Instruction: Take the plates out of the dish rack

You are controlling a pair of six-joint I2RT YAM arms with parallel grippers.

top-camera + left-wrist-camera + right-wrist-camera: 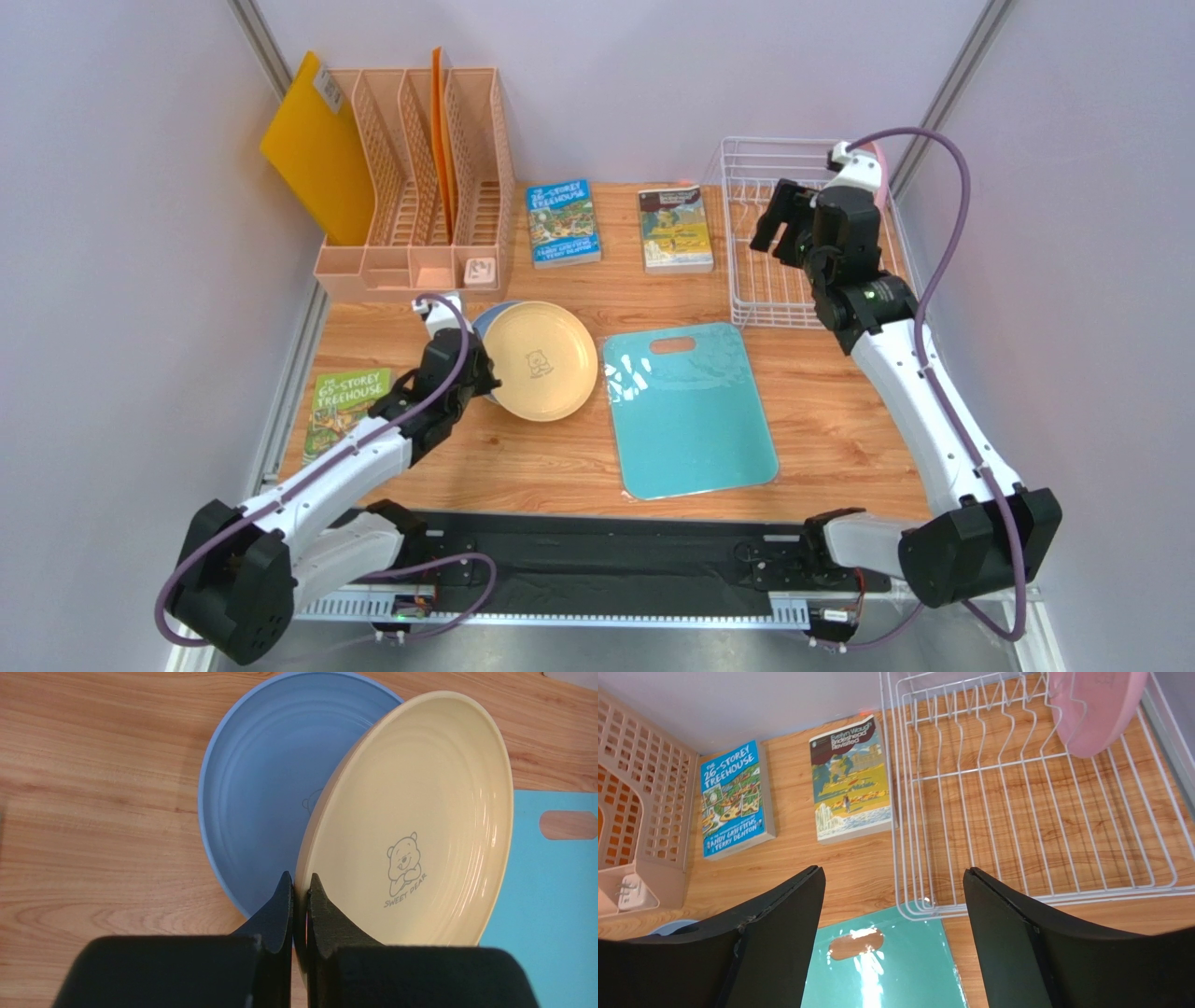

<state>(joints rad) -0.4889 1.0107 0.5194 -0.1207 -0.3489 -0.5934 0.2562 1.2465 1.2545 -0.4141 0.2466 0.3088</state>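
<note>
On the wooden table [842,420], between the two arms: at the middle, a teal cutting board [690,409], flat, handle slot toward the far wall. Far right, just beyond the board's corner, the dish rack [769,287], white wire, with the pink plate [1095,707] on edge among the prongs at its far right end. Far left, against the wall, a peach file organizer [421,182], with a yellow folder [320,161] leaning at its left side. Just left of the board, the cream-yellow plate [421,812], bear logo up, partly over the grey-blue plate [267,791], which lies flat on the wood; hard to tell whether the two touch. Between organizer and rack, side by side, a blue book [564,221] and a green-and-yellow book [675,228]; near the table's left edge, a green book [345,406]. At the left rim of the cream-yellow plate, the left gripper [300,882], fingers pinched tight on that rim, one on each face. Over the rack's near left corner, the right gripper [894,875], fingers spread wide, nothing between them, well apart from the pink plate.
</note>
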